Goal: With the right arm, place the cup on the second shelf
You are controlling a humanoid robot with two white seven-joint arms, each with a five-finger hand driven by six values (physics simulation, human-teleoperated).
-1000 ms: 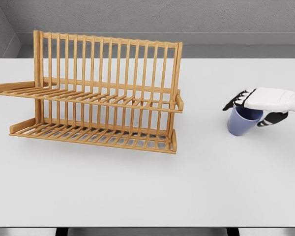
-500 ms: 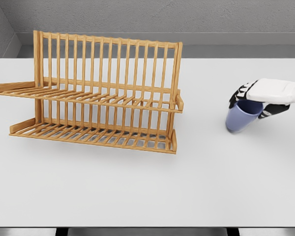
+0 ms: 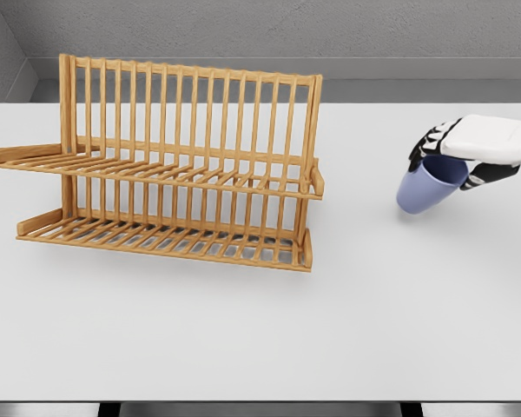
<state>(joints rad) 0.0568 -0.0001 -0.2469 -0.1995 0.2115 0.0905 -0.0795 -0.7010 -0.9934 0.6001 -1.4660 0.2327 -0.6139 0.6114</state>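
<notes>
Since the earlier frames we have carried the cup (image 3: 427, 185) higher and tipped it further, its base now swung toward the rack. Our right hand (image 3: 465, 149) comes in from the right edge, dark fingers (image 3: 427, 143) curled over the rim, gripping the blue cup from above. The cup hangs tilted over the white table (image 3: 260, 330), near its right side, well apart from the wooden dish rack (image 3: 169, 165). Open tabletop lies between cup and rack. The rack's upper shelf (image 3: 156, 172) and lower shelf (image 3: 161, 239) carry nothing.
</notes>
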